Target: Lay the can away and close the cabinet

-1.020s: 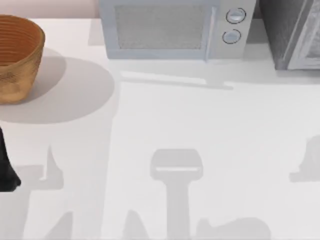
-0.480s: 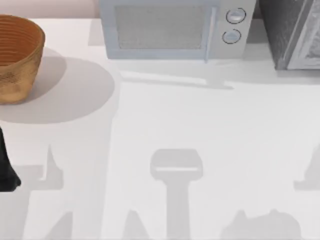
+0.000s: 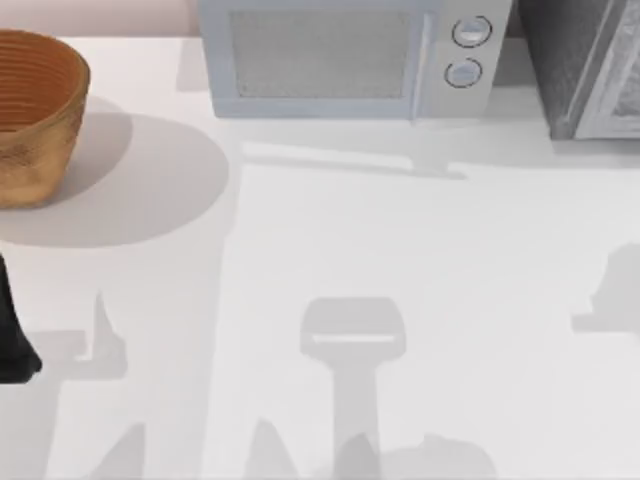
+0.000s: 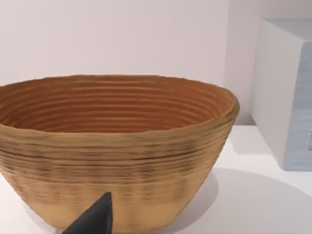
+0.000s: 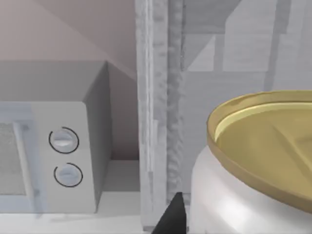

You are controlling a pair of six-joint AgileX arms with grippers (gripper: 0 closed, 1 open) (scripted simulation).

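The can (image 5: 263, 151), with its gold lid and white body, sits very close in the right wrist view. My right gripper (image 5: 243, 219) is shut on it, with one black fingertip (image 5: 171, 214) against its side. Just beyond the can stands the cabinet's pale door frame (image 5: 156, 112). In the top view the cabinet (image 3: 560, 60) is a dark speckled box at the far right corner, and its pale door panel (image 3: 612, 90) is set at an angle. My left arm (image 3: 15, 330) is parked at the table's left edge.
A woven basket (image 3: 35, 110) stands at the far left, right in front of the left wrist camera, where one black fingertip (image 4: 92, 222) shows. A light grey microwave (image 3: 350, 60) with two knobs (image 3: 468, 50) fills the back middle, next to the cabinet.
The shadows at the table's right edge and front edge have shifted, the front one towards the left. The left arm, basket and microwave have not moved.
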